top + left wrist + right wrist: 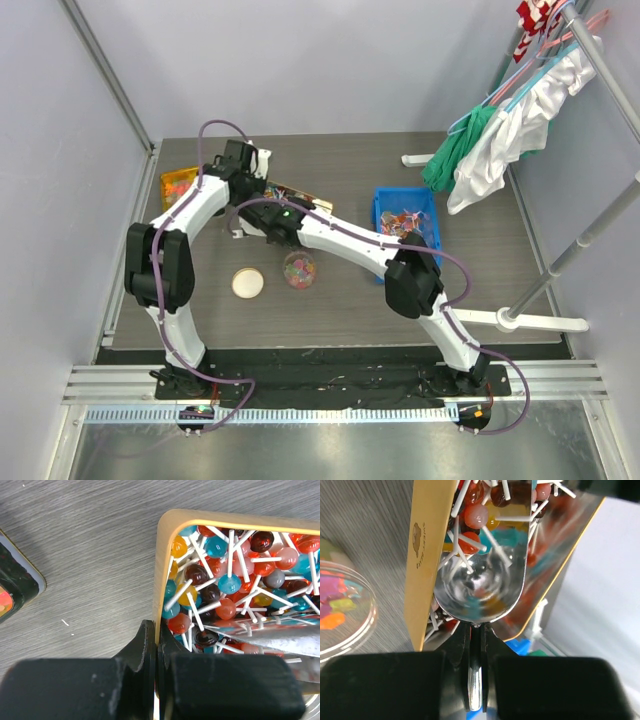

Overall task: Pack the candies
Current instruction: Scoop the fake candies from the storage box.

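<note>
The left gripper [156, 647] pinches the rim of the tray [163, 550], the right gripper [476, 647] clamps the handle of a steel scoop [480, 587] whose bowl lies among the tray's lollipops [230, 582], and the candies [332, 602] sit in a clear jar [366, 617] near the tray.

Robot test cell, plain grey partition walls [300, 60], aluminium mounting rail [110, 382], clothes rack [607, 72]
</note>
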`<action>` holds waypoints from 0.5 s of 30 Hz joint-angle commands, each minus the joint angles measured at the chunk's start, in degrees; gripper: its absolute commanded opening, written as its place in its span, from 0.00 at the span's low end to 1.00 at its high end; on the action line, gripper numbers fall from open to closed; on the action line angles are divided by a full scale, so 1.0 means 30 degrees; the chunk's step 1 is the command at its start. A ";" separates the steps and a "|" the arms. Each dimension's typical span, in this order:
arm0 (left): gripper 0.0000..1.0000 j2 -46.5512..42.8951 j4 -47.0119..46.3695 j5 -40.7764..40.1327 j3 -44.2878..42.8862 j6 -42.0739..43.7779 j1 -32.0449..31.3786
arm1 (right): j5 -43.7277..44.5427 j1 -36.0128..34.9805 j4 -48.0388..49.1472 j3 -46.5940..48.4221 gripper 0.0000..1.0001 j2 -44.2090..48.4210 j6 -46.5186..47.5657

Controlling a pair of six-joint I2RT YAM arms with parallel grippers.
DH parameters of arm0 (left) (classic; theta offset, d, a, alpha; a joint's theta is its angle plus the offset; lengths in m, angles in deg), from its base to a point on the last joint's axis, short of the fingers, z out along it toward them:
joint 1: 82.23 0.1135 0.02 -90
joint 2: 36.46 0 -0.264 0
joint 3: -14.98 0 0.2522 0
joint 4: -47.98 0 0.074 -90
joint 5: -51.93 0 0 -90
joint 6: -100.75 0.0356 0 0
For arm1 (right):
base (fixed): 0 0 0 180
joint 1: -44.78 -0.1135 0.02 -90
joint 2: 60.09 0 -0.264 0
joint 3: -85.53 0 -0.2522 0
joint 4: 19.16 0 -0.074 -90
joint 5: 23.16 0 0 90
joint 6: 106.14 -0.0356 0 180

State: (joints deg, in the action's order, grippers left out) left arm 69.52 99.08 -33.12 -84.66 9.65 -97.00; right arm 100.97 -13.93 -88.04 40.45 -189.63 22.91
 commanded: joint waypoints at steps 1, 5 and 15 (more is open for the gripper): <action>0.00 -0.2102 -0.2193 0.1865 -0.0639 -0.1068 -0.0176 | -0.3460 0.0412 0.1141 -0.0367 0.01 0.0197 -0.1879; 0.00 -0.2102 -0.2252 0.1865 -0.0522 -0.1038 -0.0176 | -0.4666 0.1173 0.2343 -0.1420 0.01 0.1252 -0.2819; 0.00 -0.1984 -0.2282 0.1924 -0.0522 -0.1009 -0.0176 | -0.4844 0.2462 0.4834 -0.4000 0.01 0.3216 -0.4343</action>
State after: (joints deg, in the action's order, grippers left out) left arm 69.49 97.99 -33.25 -84.55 9.48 -97.13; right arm 88.95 -8.23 -77.65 30.62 -183.84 14.06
